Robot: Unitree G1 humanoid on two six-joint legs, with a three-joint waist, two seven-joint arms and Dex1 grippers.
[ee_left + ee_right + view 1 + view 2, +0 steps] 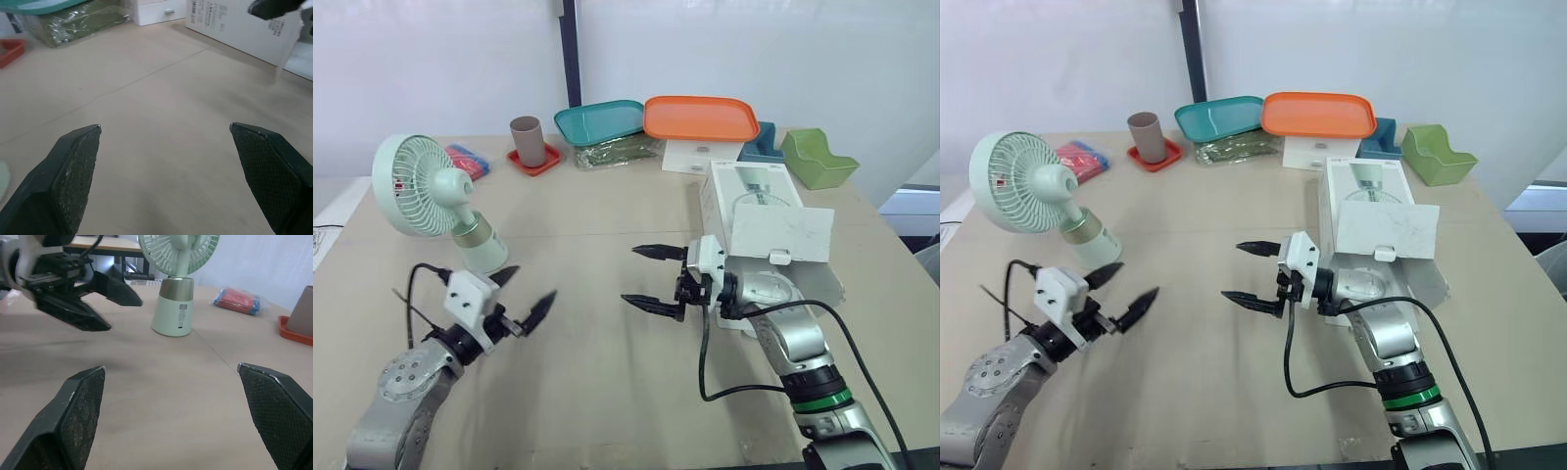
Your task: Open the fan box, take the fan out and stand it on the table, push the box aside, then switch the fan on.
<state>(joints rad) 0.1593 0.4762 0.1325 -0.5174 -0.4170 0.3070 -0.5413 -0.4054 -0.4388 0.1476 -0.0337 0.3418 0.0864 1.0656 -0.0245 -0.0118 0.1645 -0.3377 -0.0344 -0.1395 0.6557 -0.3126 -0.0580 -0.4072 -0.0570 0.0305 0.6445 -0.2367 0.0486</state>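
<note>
counted on the desk [607,392]: one fan [419,184], one fan box [756,211], two trays, namely a teal tray [599,120] and an orange tray [701,117], one cup [528,140] on a red coaster, one green holder [818,157], one red-and-blue packet [468,160]. fan at the upper left of the frame, out of its packaging and upright on its cylindrical base [485,247]. fan box right of centre, lying flat with its flap open, close beside the right arm. fan judged light, rigid plastic and somewhat top-heavy, with a thin grille likely to flex; best taken around the smooth round base, not the head, and pressed only gently at the switch to avoid tipping. switch itself too small to make out. fan box judged light cardboard, easy to slide with a sideways nudge against its wall. left end effector [530,286] spread wide, holding nothing, low at the lower left just in front of the fan's base. right end effector [629,275] likewise spread wide and empty, near frame centre over bare desk, tips pointing toward the left of the frame.
</note>
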